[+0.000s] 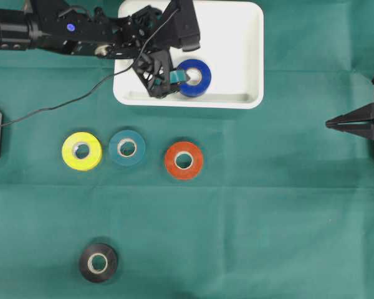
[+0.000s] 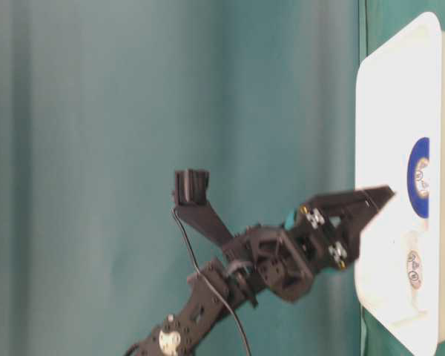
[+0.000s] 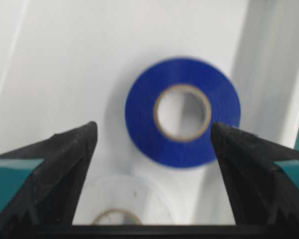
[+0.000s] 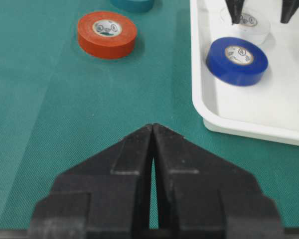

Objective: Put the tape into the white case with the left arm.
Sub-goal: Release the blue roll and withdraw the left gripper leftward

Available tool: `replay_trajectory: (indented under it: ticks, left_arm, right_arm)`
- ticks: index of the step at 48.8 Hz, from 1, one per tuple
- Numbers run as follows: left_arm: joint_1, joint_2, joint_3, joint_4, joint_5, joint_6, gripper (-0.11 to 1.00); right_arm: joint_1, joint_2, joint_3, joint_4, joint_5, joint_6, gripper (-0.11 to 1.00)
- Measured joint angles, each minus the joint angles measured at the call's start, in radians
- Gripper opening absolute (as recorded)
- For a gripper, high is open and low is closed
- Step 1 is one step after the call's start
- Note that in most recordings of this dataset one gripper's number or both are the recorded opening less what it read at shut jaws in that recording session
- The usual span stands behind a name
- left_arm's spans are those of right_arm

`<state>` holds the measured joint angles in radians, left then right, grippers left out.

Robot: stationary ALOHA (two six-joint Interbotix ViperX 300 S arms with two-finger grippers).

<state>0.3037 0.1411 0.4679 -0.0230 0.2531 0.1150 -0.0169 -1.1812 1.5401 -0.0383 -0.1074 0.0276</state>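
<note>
A blue tape (image 1: 195, 78) lies flat inside the white case (image 1: 249, 37), near its front wall. My left gripper (image 1: 169, 80), with teal strips on its fingers, hangs open just left of the blue tape and holds nothing. In the left wrist view the blue tape (image 3: 182, 119) lies beyond the spread fingertips (image 3: 84, 137), and a clear tape (image 3: 122, 209) lies below the gripper (image 3: 153, 127). From the right wrist view both rolls, blue (image 4: 237, 59) and clear (image 4: 246, 21), rest on the case floor. My right gripper (image 4: 153, 125) is shut and empty at the right table edge (image 1: 329, 123).
On the green cloth in front of the case lie a yellow tape (image 1: 81, 151), a teal tape (image 1: 127, 147) and a red tape (image 1: 184, 160) in a row. A black tape (image 1: 98, 262) sits nearer the front edge. A thin black cable (image 1: 62, 104) trails left.
</note>
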Motion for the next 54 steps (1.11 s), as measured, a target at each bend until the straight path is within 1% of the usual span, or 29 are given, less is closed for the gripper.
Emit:
replay_trajectory:
  ticks: [6,30,41,54]
  left_arm:
    - [-0.005,-0.06,0.055,0.0,0.002,0.0,0.89]
    - [-0.012,-0.293,0.33,0.0,0.003,-0.005,0.89]
    - [-0.015,-0.394,0.425,0.0,0.002,-0.005,0.88]
    - [-0.048,-0.506,0.526,0.0,0.003,0.0,0.88]
  right_arm:
    - [0.0,0.0,0.0,0.0,0.0,0.0,-0.1]
    - [0.0,0.0,0.003,0.0,0.0,0.0,-0.1]
    - [0.0,0.0,0.005,-0.002,0.0,0.0,-0.1]
    - [0.0,0.0,0.006,0.0,0.0,0.0,-0.1]
